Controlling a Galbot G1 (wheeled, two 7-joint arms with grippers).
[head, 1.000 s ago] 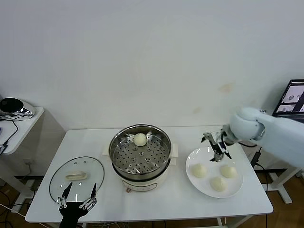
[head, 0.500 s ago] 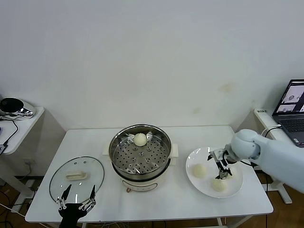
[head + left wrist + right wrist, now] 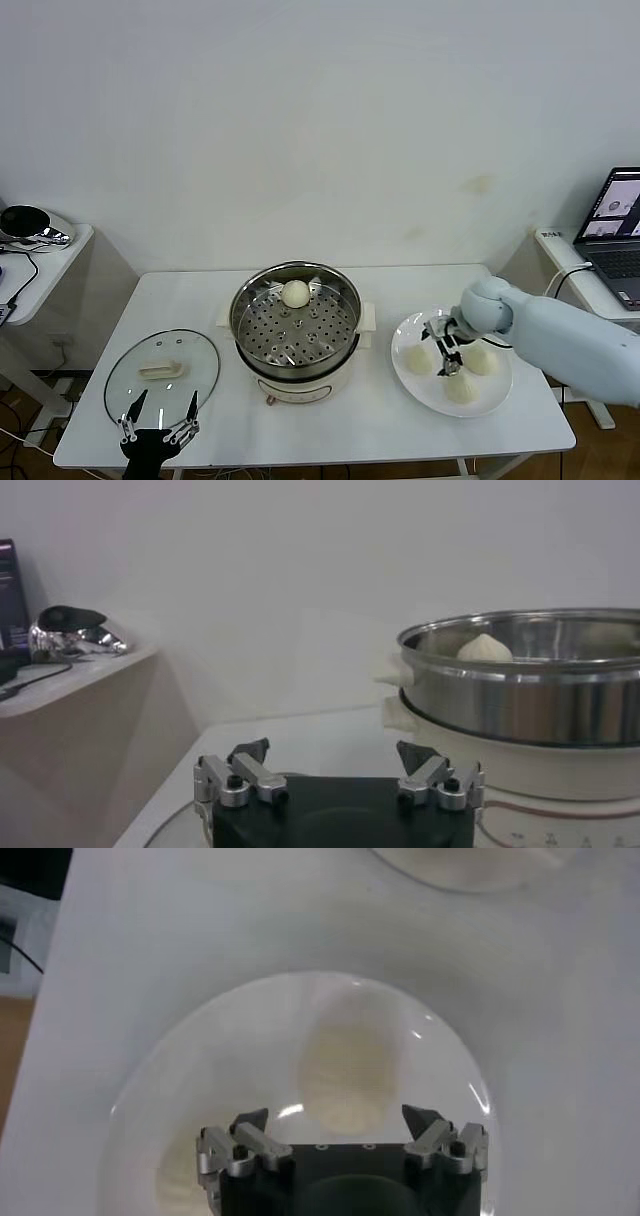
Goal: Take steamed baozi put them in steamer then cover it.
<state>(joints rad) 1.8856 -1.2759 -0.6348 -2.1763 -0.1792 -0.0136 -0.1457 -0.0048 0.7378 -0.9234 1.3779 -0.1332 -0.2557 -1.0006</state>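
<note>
The steamer (image 3: 296,345) stands mid-table with one baozi (image 3: 295,293) on its perforated tray. Three more baozi lie on a white plate (image 3: 424,393) to its right: one on the left (image 3: 417,358), one on the right (image 3: 482,360), one in front (image 3: 459,388). My right gripper (image 3: 447,353) is open and low over the plate among them. In the right wrist view a baozi (image 3: 345,1078) lies just ahead of the open gripper (image 3: 340,1123). The cover (image 3: 162,372) lies flat on the table's left. My left gripper (image 3: 158,418) is open and empty at the front left edge.
A laptop (image 3: 612,205) sits on a side table at the far right. A black and silver object (image 3: 30,225) sits on a small shelf at the far left. In the left wrist view the steamer (image 3: 530,695) stands close ahead with its baozi (image 3: 485,648).
My right gripper has come down and left from the plate's far edge to low among the three baozi. The left arm has not moved.
</note>
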